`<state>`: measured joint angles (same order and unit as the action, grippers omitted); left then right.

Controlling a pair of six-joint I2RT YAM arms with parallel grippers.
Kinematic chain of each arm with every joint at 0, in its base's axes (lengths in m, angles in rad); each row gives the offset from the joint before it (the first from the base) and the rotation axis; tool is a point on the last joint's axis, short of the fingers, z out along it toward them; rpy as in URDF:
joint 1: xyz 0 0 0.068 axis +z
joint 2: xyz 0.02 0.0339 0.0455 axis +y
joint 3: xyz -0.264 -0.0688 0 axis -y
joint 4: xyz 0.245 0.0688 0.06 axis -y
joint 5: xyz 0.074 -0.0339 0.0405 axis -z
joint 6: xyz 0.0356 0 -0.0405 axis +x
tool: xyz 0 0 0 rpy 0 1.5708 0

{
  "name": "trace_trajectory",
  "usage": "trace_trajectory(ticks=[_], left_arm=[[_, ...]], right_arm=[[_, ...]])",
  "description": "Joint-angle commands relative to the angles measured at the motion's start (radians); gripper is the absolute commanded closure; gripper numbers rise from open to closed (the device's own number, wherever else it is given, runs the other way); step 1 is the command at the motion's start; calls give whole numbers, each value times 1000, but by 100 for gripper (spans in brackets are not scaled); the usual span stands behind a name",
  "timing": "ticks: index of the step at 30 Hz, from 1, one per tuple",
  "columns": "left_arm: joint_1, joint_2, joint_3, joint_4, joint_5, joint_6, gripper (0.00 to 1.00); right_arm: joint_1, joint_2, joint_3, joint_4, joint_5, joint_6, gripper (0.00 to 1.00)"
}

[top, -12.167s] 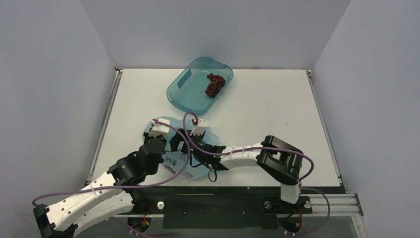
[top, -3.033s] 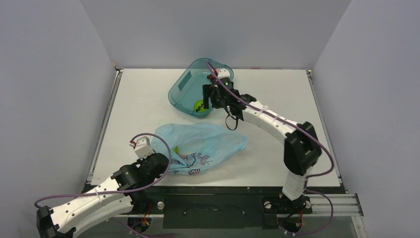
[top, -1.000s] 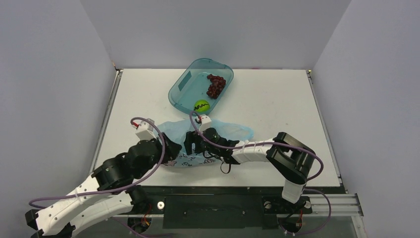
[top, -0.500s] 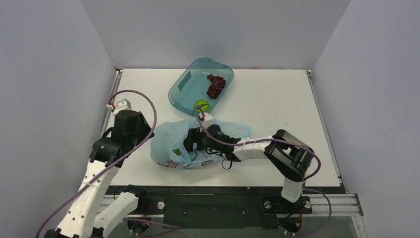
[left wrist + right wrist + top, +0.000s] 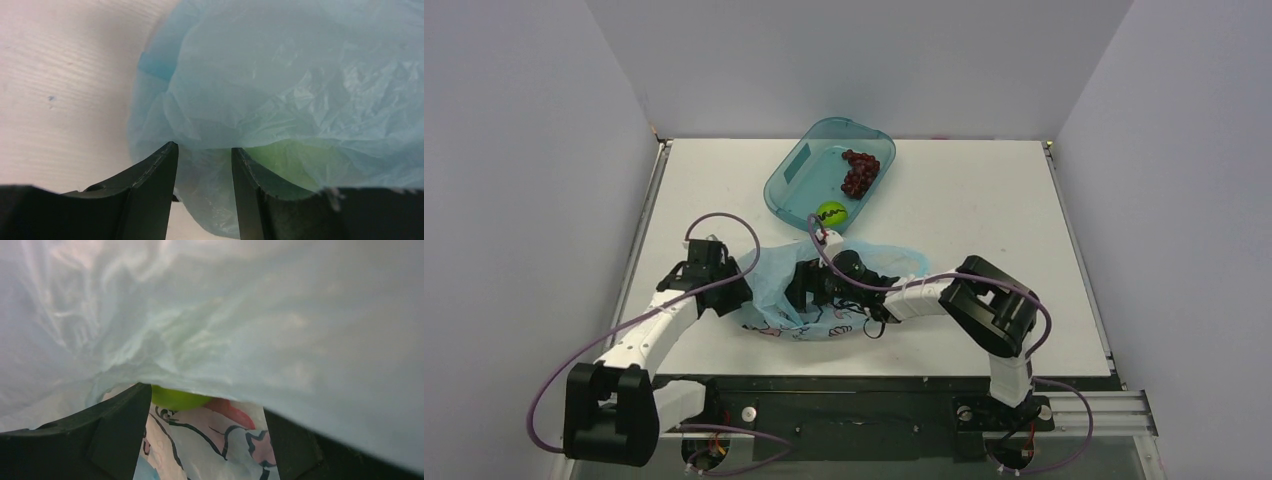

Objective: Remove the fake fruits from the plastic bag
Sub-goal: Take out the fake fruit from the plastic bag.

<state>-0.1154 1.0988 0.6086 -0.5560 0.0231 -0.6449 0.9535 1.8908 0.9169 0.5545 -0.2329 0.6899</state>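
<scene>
1. Left arm reaches in from the near-left corner of the white bench point(image 5: 984, 210). The left tool point(image 5: 739, 293) point(image 5: 203, 148) sits at the left side of the bag. Its jaws are parted by a narrow gap. Bag film bulges just past the tips and shows in the gap; nothing is clearly pinched.
2. Thin, crinkly, translucent light blue plastic bag point(image 5: 769, 275) point(image 5: 300, 75) point(image 5: 250, 315) w/ pink & dark cartoon print lies on the bench, front-centre, between the two tools. The printed part faces the near edge.
3. Plain green round fake fruit point(image 5: 280, 155) point(image 5: 177, 397) is inside the bag. Left wrist view: a green blur behind the film, just beyond the tool's right-hand finger. Right wrist view: a bare green curve under a fold of film, w/ the print below it. Not made out from the top view.
4. Right arm bends at the elbow on the right, forearm running leftward. The right tool point(image 5: 809, 290) point(image 5: 206, 402) is pushed into the bag from the right. Its jaws are spread wide, holding nothing. The green fruit lies past the tips, nearer the left finger; can't tell if it touches.
5. Rigid teal see-through oval tub point(image 5: 799, 175) sits just behind the bag, back-centre, set at an angle. Inside, at the near end: a green ball w/ dark squiggle point(image 5: 830, 212). At the far right end: a small dark red bunch of fake grapes point(image 5: 860, 172). The two are apart, both out of the bag.
</scene>
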Motion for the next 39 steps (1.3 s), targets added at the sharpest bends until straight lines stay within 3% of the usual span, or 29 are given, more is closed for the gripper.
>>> trace_trajectory(ticks=[1, 6, 15, 20, 23, 26, 28, 39], left_arm=[[-47, 102, -17, 219, 67, -26, 59], [-131, 176, -18, 265, 43, -53, 60], [-141, 126, -51, 256, 17, -58, 59], [-133, 91, -46, 226, 17, -50, 59], [-132, 60, -44, 196, -3, -54, 59], [-123, 25, -69, 195, -14, -55, 58], [-115, 16, -93, 205, -14, -58, 58], [-85, -68, -146, 209, -24, -70, 56]], right_arm=[[10, 30, 59, 72, -14, -11, 23], [15, 81, 111, 44, -15, -20, 23], [27, 140, 162, -28, -8, -29, 26], [27, 118, 151, -26, -29, 10, 48], [23, 28, 132, -88, 9, 5, 60], [12, -51, 131, -226, 71, -38, 81], [4, -104, 123, -294, 104, -66, 87], [-1, -324, 65, -579, 335, -237, 94]])
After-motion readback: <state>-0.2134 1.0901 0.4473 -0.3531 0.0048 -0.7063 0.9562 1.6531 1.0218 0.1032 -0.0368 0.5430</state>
